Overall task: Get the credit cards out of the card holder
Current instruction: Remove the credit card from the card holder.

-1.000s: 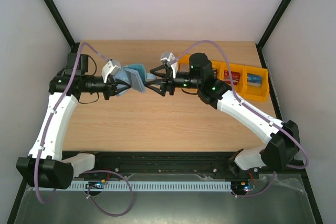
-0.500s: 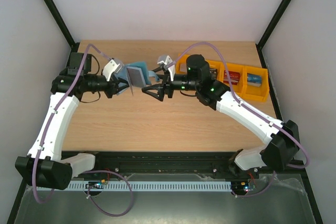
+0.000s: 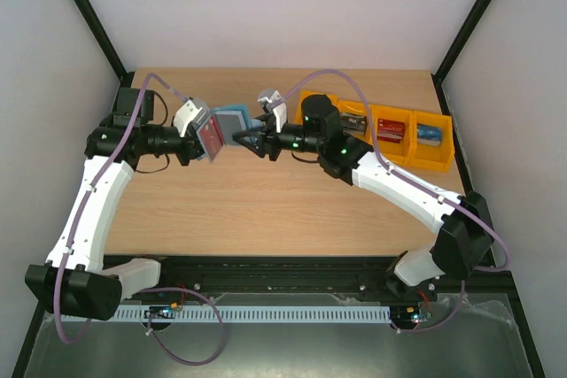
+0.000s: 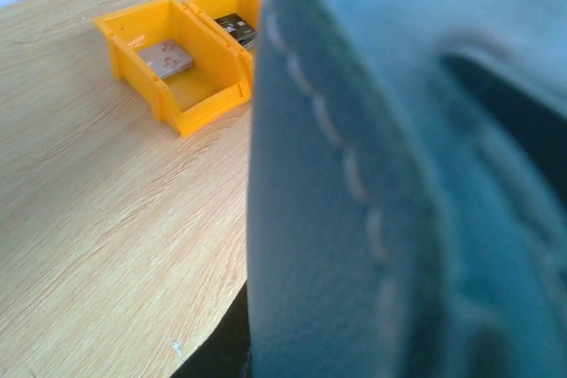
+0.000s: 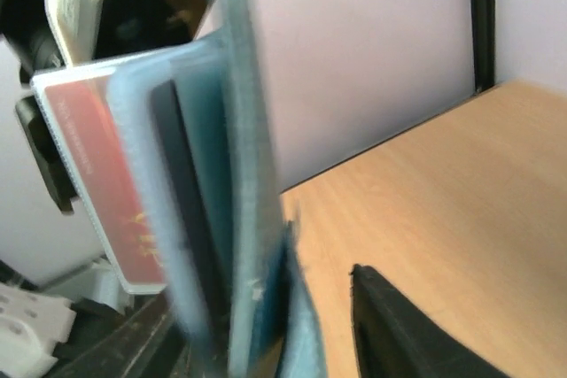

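Your right claw (image 3: 243,137) has slid left up to the card holder (image 3: 233,118), which has turned, baring a red card (image 3: 210,136).

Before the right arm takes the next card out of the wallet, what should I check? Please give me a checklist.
1. Left gripper shut on the card holder: ok.
2. Card holder lifted off the table: ok.
3. Red card showing in the holder: ok.
4. Right gripper closed on a card: not ok; one finger stands apart from the holder.
5. Orange bins have room: ok.
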